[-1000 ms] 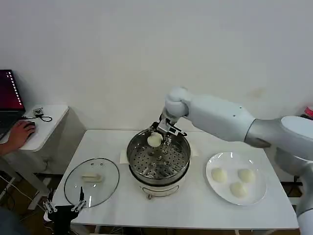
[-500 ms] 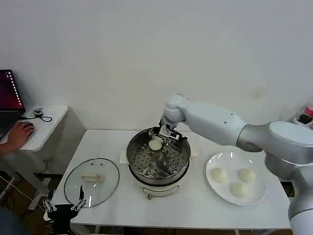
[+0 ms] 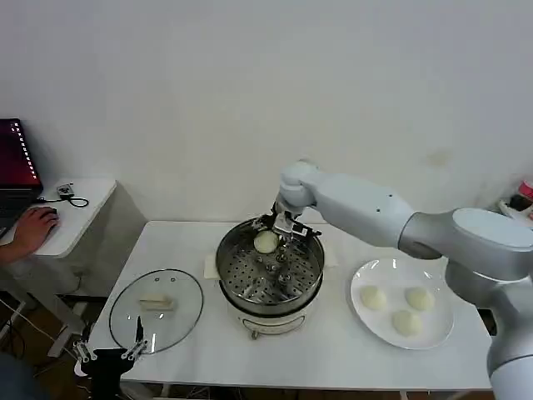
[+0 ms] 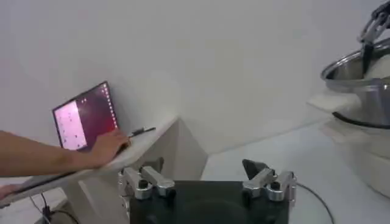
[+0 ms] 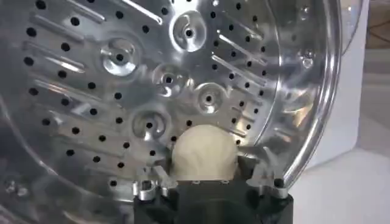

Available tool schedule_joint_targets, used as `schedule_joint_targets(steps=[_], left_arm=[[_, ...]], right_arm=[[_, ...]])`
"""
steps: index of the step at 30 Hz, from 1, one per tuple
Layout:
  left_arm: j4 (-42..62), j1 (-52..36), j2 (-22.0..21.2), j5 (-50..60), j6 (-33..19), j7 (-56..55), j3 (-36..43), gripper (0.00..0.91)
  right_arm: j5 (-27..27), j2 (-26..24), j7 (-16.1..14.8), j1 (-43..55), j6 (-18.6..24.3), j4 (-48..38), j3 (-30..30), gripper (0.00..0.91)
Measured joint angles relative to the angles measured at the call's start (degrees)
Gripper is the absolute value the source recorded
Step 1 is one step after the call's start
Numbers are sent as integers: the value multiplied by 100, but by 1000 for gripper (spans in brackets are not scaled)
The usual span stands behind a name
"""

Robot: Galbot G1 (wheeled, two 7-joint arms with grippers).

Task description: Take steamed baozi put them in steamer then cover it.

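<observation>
Over the steamer [image 3: 270, 271], the right gripper [image 3: 275, 236] has sunk lower, its fingers open around a baozi [image 3: 266, 242]; three wait on the plate [image 3: 363, 314]. At the table's corner, the left gripper [image 4: 207, 182] gapes, idle. Inside, the bun rests on the perforated tray [image 5: 109, 79], just released.

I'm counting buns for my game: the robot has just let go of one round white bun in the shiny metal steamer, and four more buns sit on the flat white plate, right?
Not quite. The head view shows three small cream-white round buns on the flat white plate, not four. The right gripper did just let go of one bun in the shiny steel steamer.
</observation>
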Motion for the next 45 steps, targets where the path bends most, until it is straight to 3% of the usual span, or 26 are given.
schedule_joint_targets(steps=[9, 20, 27, 33, 39, 45], left_arm=[[-4, -3, 60, -23, 3, 2, 40, 907], [-42, -145, 266, -63, 227, 480, 41, 907], [50, -352, 395, -55, 346, 841, 102, 907], [142, -529, 505, -110, 411, 996, 105, 907], [168, -606, 578, -153, 440, 1088, 55, 907], [174, -608, 614, -188, 442, 1127, -43, 907]], right_arm=[[1018, -654, -266, 722, -720, 900, -181, 907], [1959, -2418, -441, 1579, -2085, 2242, -760, 907], [2117, -3672, -351, 1571, -2821, 3003, -1146, 907], [2125, -4450, -256, 1192, -3241, 3369, -1216, 907], [2134, -4791, -130, 537, -3678, 3492, -998, 907], [2090, -4825, -7, -180, -3979, 3372, -570, 907]])
